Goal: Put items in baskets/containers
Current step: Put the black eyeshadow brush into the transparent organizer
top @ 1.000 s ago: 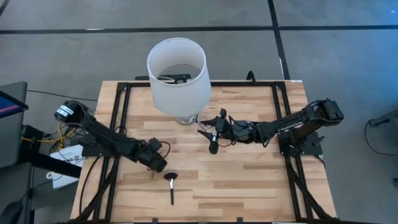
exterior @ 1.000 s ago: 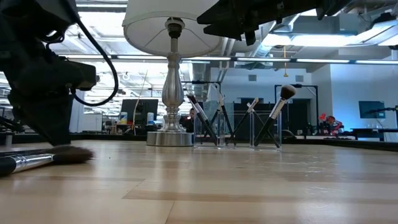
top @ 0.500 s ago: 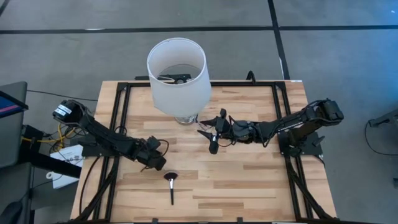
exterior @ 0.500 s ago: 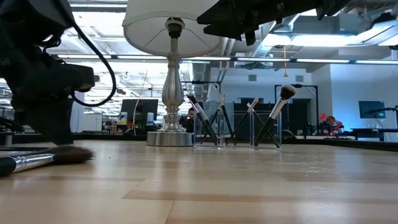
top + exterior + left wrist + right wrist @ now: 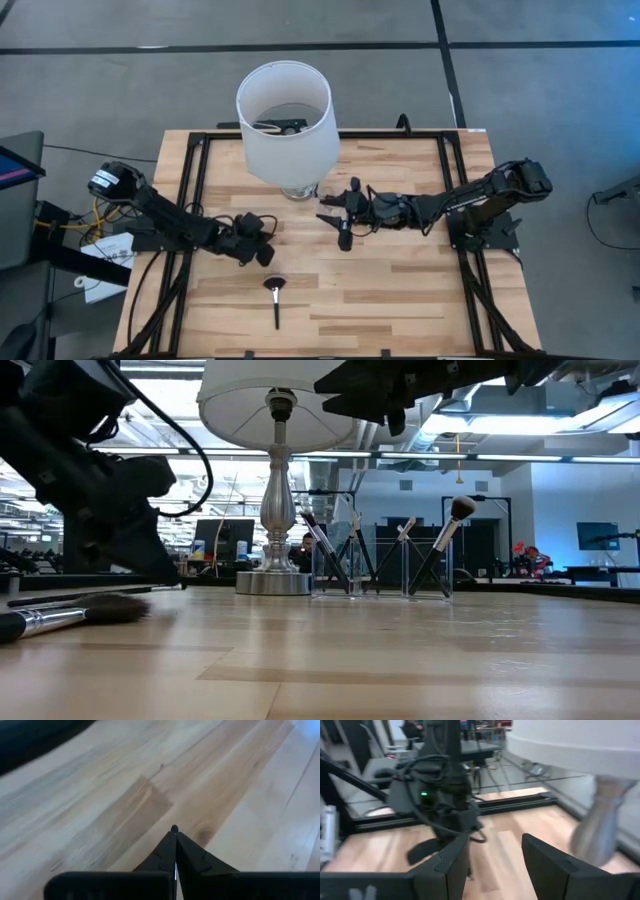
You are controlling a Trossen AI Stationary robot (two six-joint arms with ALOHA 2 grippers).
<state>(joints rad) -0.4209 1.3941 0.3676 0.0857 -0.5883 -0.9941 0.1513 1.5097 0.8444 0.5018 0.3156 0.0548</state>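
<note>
Still flat on the table [image 5: 400, 290] near its front edge: fan brush [image 5: 274, 291], head toward the lamp [image 5: 285, 110], handle toward the front. Not lifted, not shifted since a second ago. Shows in the low view at the far left as a soft dark head on a silver ferrule [image 5: 70, 617].

Just beside the head, on the lamp side: left gripper [image 5: 265, 257], low over the wood. Has swung a little toward the table's middle within the last second and turned; in the low view it has slid clearly rightward [image 5: 160, 572]. Fingers pressed together to one point [image 5: 174, 832], with bare wood ahead and a thin brush between them. Seems a fresh grasp of another, thin brush.

Farther off, by the lamp foot: tray [image 5: 385, 565], clear, with several brushes [image 5: 445, 545] leaning inside. Right gripper [image 5: 325, 208] hangs above it, nearly where it was, fingers spread and empty [image 5: 492, 845].

So, for the task: apparently two brushes left outside, and one of them gripped in this second.
</note>
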